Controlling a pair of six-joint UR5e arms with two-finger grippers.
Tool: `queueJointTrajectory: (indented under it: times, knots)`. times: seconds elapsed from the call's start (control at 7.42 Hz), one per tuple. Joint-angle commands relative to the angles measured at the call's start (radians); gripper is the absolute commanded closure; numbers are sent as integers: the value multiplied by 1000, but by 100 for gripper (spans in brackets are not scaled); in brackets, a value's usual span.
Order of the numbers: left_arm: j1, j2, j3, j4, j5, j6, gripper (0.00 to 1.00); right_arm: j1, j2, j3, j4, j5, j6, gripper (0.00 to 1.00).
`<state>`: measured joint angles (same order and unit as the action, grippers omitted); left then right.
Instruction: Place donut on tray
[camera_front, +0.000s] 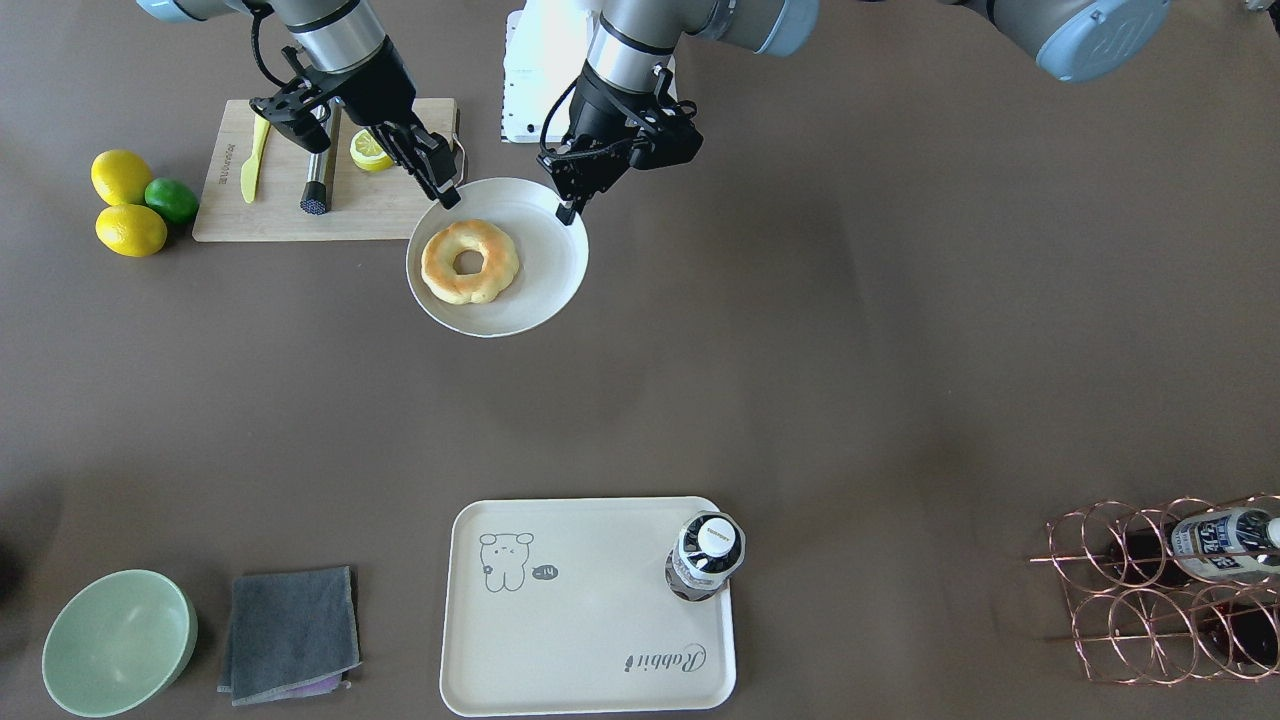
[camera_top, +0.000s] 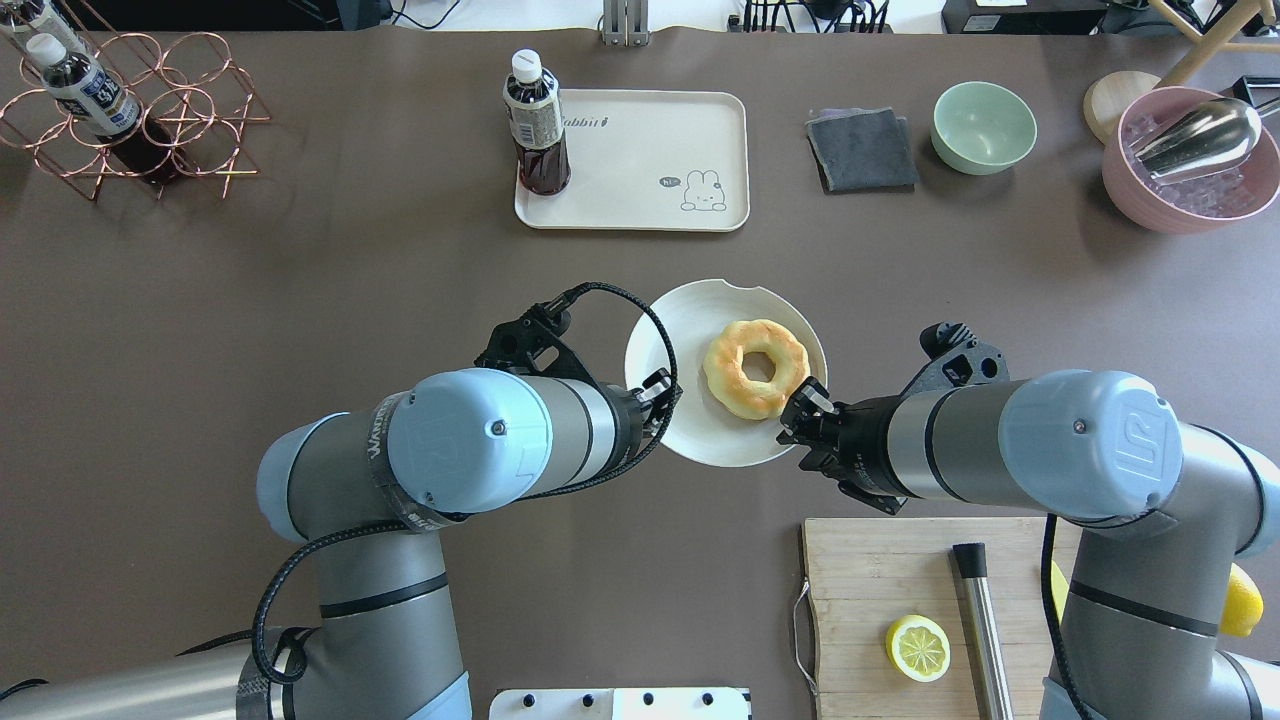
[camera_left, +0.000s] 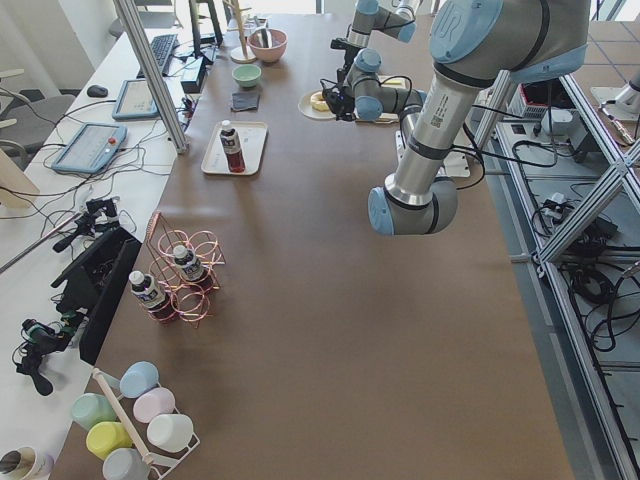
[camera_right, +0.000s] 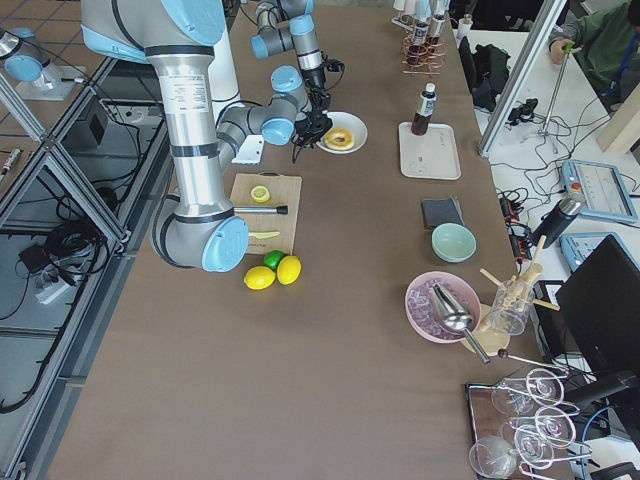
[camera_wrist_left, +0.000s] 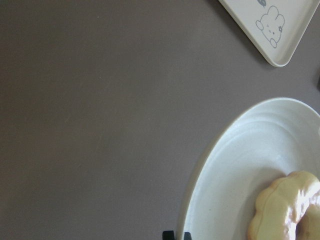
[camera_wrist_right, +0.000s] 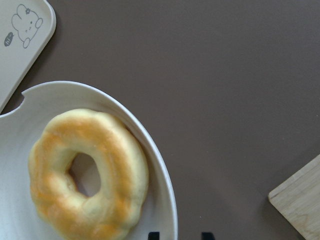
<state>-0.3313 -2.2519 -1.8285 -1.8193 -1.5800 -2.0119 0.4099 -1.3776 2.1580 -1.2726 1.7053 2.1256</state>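
Camera across the table first. Shows a golden-yellow ring-shaped donut lying flat on a round white plate, toward the side of the plate nearest the right gripper. Puts the left gripper at the opposite rim, both pincers tipped down onto the edge. Places the large cream rectangular tray with the grey rabbit drawing well apart from the plate, with a dark-filled plastic bottle standing in one corner.

Overhead next. Sets the right pincer just beside the donut and the left one across the plate from it, though the right one looks set to take the rim, which probably leaves the left arm for the pick. Offers no long axis on a ring, so likely allows a pinch across the band anywhere.

Side views: too small for judging the jaws.

Left wrist view: has the fingertips nearly together with the plate's rim between them, apparently clamped on it. Right wrist view: has the fingertips set apart, straddling the rim and gripping nothing, with the donut up and to the left of them, just inside the edge.
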Motion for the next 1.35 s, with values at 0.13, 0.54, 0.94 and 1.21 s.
queueJointTrajectory:
  times: [0.13,0.54,0.94,1.21]
  knots:
    - [0,-1,0,-2,0,2,100,3,25,-15,1,-4,23,100]
    - [-2,0,0,-2,-2,7,100,15,25,-6,1,-1,22,100]
    - [-6,47,-26,-5,-12,270,2,36,23,-3,1,7,22,100]
    - [-78,100,-57,-6,-117,379,2,37,25,-4,1,5,22,100]
